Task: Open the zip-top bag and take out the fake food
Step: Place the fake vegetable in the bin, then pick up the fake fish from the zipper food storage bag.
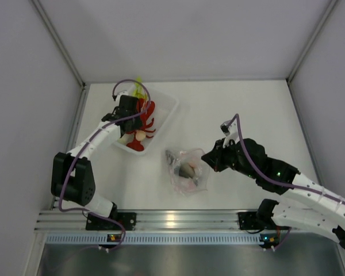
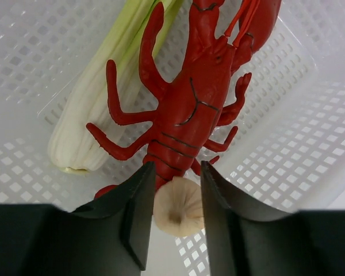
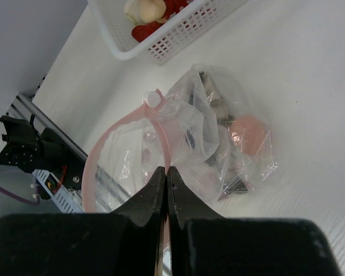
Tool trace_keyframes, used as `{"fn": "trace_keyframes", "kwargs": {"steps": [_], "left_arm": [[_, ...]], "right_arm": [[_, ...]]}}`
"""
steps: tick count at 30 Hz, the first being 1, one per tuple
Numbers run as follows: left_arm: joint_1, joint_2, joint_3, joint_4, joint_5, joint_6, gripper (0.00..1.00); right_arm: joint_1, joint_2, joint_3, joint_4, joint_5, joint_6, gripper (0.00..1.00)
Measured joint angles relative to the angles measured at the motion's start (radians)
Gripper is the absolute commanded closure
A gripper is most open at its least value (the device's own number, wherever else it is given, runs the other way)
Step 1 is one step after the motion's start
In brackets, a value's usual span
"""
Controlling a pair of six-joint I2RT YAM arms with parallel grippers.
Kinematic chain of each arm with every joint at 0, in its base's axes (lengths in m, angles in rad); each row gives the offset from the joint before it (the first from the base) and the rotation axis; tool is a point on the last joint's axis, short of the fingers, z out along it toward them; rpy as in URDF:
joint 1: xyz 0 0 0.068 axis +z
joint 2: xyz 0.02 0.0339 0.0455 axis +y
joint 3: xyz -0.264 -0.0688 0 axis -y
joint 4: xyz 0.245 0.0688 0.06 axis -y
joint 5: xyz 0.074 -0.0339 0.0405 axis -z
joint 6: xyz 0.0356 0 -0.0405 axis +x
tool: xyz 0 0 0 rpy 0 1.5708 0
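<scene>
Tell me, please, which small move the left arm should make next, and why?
Probably open the left gripper wider and lift it straight up. Its jaws flank the pale round piece low in the white basket, beside the lobster and leek. The zip-top bag, pinched by the right gripper, shows more pieces inside.

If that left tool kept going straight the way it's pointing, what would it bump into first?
Most likely the pale round piece right between the fingertips of the left tool, beside the red lobster. The white basket floor lies just beyond. Depth is hard to judge.
</scene>
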Motion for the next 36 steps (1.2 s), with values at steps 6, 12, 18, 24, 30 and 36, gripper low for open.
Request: {"fn": "trace_keyframes", "kwargs": {"steps": [6, 12, 18, 24, 30, 36], "left_arm": [[0.008, -0.001, 0.000, 0.019, 0.065, -0.008, 0.36], [0.010, -0.098, -0.002, 0.019, 0.262, -0.013, 0.26], [-0.098, -0.317, -0.032, 0.027, 0.449, -0.026, 0.24], [-0.427, -0.485, -0.088, 0.033, 0.443, -0.064, 0.02], [-0.722, -0.544, -0.122, 0.034, 0.257, -0.111, 0.02], [-0.895, -0.480, -0.135, 0.034, 0.053, -0.165, 0.07]], "right_arm": [[0.000, 0.005, 0.000, -0.001, -0.002, -0.002, 1.00], [0.000, 0.039, 0.000, 0.007, -0.008, -0.003, 1.00], [0.000, 0.065, 0.000, 0.017, 0.011, 0.008, 1.00], [-0.002, 0.081, 0.000, 0.025, 0.043, 0.028, 1.00], [-0.002, 0.087, 0.000, 0.026, 0.102, 0.068, 1.00], [-0.003, 0.051, -0.012, 0.036, 0.190, 0.142, 1.00]]}}
